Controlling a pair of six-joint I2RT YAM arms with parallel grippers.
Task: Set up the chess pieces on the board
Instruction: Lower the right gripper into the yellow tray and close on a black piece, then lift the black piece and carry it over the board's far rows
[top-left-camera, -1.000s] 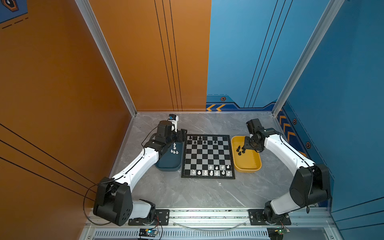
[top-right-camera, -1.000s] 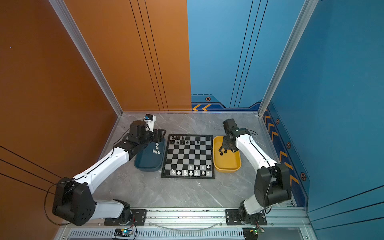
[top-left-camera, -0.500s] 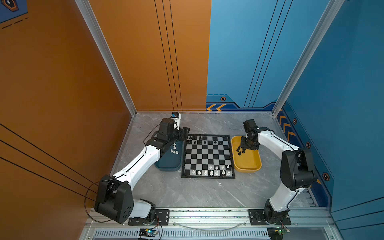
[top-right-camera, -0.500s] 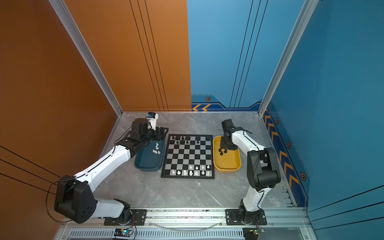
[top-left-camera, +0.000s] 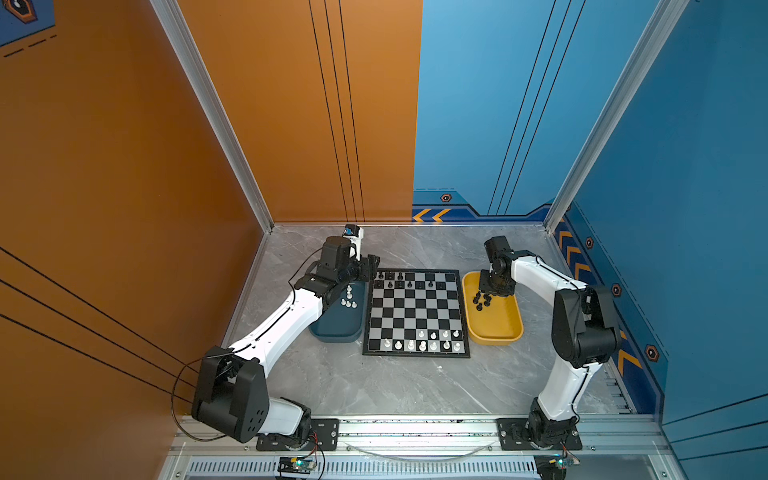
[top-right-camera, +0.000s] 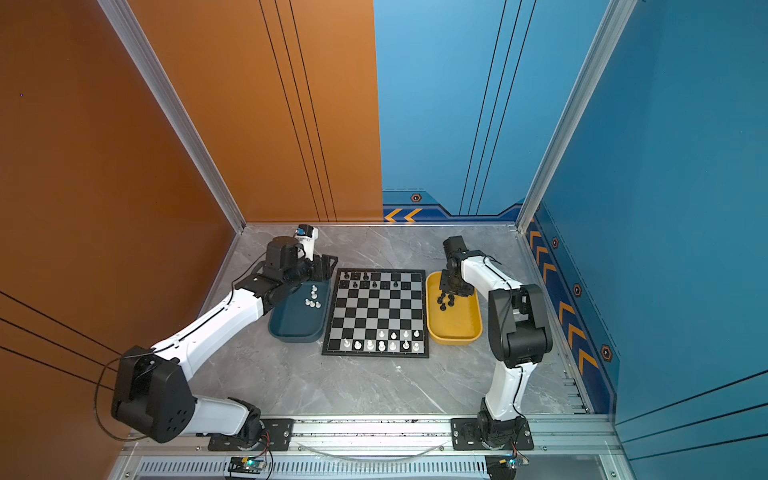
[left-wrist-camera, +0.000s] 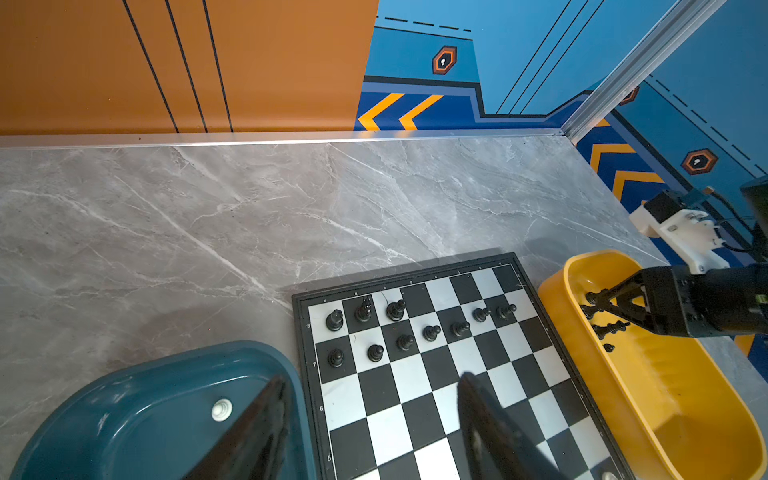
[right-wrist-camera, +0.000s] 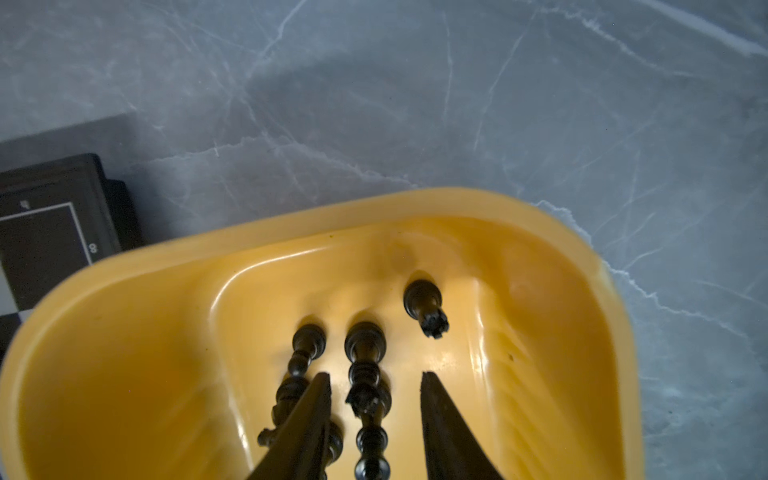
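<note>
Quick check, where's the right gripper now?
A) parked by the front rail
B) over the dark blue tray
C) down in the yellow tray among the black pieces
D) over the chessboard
C: the right wrist view shows the right gripper down inside the yellow tray, jaws apart, with a black chess piece between its fingers, not yet pinched.

Your board (top-left-camera: 417, 316) is checkered black and silvery-white with a thin black frame. Glossy white pieces (top-left-camera: 422, 345), black pieces (left-wrist-camera: 431, 332). Dark blue tray (top-left-camera: 336, 328), yellow tray (top-left-camera: 496, 328). Bench (top-left-camera: 374, 386): grey marble, pale veins. Orange wall (top-left-camera: 291, 104) and blue wall (top-left-camera: 478, 104) have thin black lines; the blue one adds yellow chevrons (top-left-camera: 432, 215).
</note>
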